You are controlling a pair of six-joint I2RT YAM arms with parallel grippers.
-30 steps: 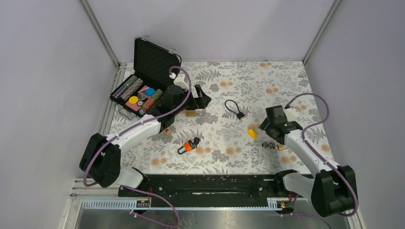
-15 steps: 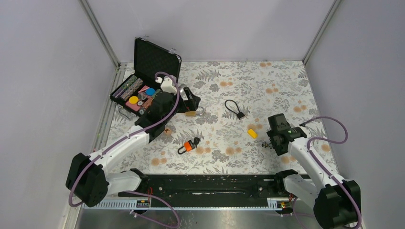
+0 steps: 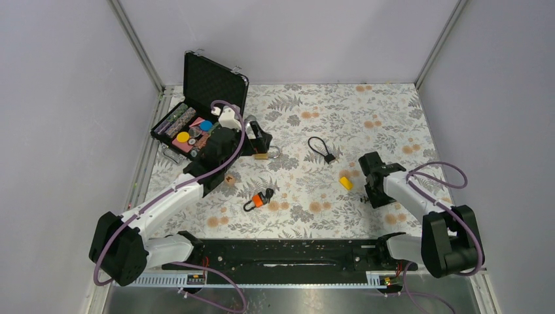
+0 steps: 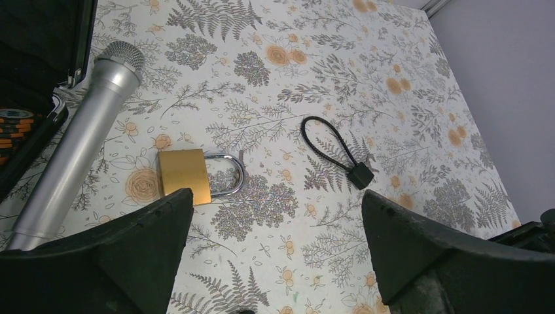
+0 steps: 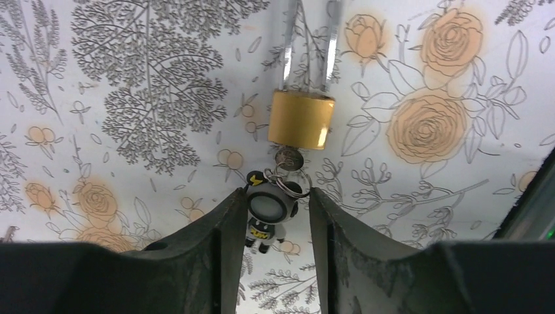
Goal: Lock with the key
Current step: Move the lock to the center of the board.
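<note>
– Since a second ago the right gripper has been swung inward and lowered over the small brass padlock, and its jaws have been drawn in. The left gripper has been pulled back slightly toward the open black case of coloured chips.

– How is the right hand set now?

– It is narrowed about the little grey-and-black figurine charm, which is hung by a ring from the silver key. The key is seated in the base of the small padlock, just ahead of the fingertips. The pads are seen close beside the charm, but whether a grip has been made cannot be told. The charm is probably chosen as the handle because the key head is small and lies flat on the cloth.

– And the left hand?

– It is held wide, with nothing in it, above the larger brass padlock with the steel shackle. It is presumably kept clear until steadying is needed. A silver microphone and a black looped cable lock are seen nearby.

– The setting?

– Everything is laid on a white cloth printed with grey ferns and orange roses. The case is stood at the far left corner. A yellow block and an orange-and-black lock are seen mid-table. The space is closed in by plain pale walls and aluminium posts.
</note>
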